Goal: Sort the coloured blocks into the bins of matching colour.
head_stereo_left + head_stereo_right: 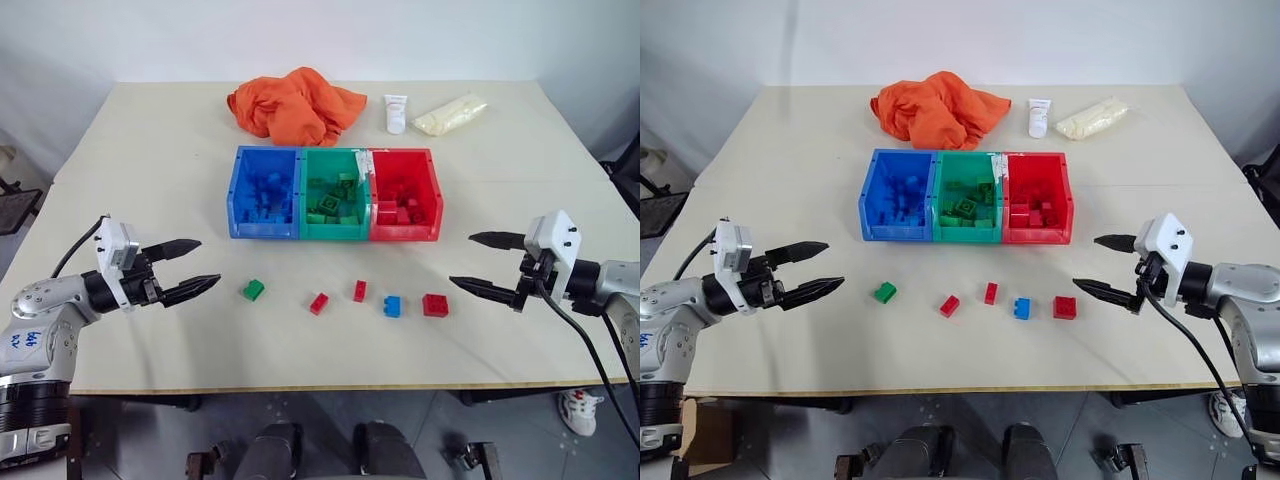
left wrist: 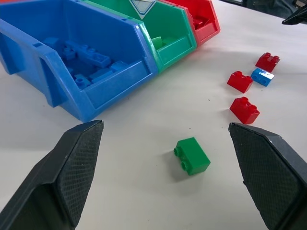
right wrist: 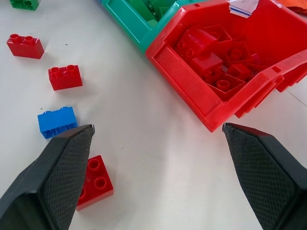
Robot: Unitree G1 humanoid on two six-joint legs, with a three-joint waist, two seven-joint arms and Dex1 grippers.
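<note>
Three joined bins stand mid-table: blue (image 1: 262, 232), green (image 1: 335, 233) and red (image 1: 404, 234), each holding several blocks of its own colour. In front of them loose blocks lie in a row: a green one (image 1: 253, 290), two small red ones (image 1: 319, 303) (image 1: 360, 291), a blue one (image 1: 392, 306) and a larger red one (image 1: 435, 305). My left gripper (image 1: 208, 262) hovers open left of the green block (image 2: 192, 155), holding nothing. On the other side my right gripper (image 1: 461, 260) is open and empty, just right of the larger red block (image 3: 96, 182).
At the back of the table lie a crumpled orange cloth (image 1: 296, 105), a white tube (image 1: 396, 113) and a pale bag (image 1: 451, 114). The table's front edge runs a short way below the loose blocks.
</note>
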